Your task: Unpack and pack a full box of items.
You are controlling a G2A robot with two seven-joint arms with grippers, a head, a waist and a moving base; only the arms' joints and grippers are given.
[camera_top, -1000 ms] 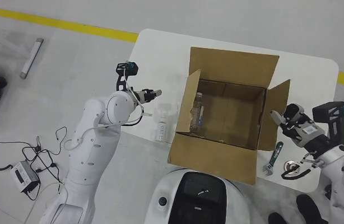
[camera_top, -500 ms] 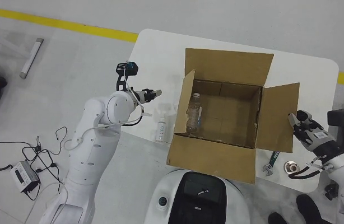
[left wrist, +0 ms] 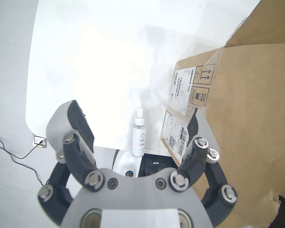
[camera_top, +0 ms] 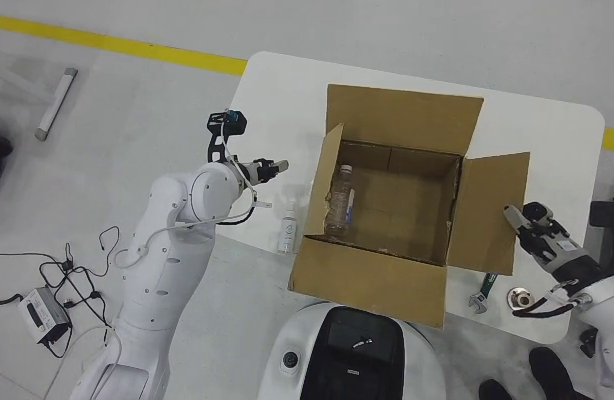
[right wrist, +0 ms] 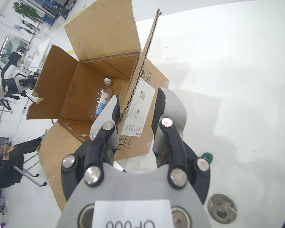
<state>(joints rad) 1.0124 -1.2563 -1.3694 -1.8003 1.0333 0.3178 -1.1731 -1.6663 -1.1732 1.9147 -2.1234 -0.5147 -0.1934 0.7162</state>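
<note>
Now the open cardboard box [camera_top: 367,285] sits on the surface [camera_top: 287,110] w/ a clear plastic bottle [camera_top: 339,200] inside, right tool [right wrist: 137,100] open astride its right flap [camera_top: 492,215] edge, left tool [left wrist: 134,111] open & empty near a spray bottle [left wrist: 139,136].

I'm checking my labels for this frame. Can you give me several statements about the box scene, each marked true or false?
1. A clear plastic bottle lies inside the open cardboard box. True.
2. The spray bottle is in the box too. False: it stands on the table beside the box.
3. The left gripper is shut on the spray bottle. False: it is open and empty.
4. The right gripper is open around the edge of one box flap. True.
</note>
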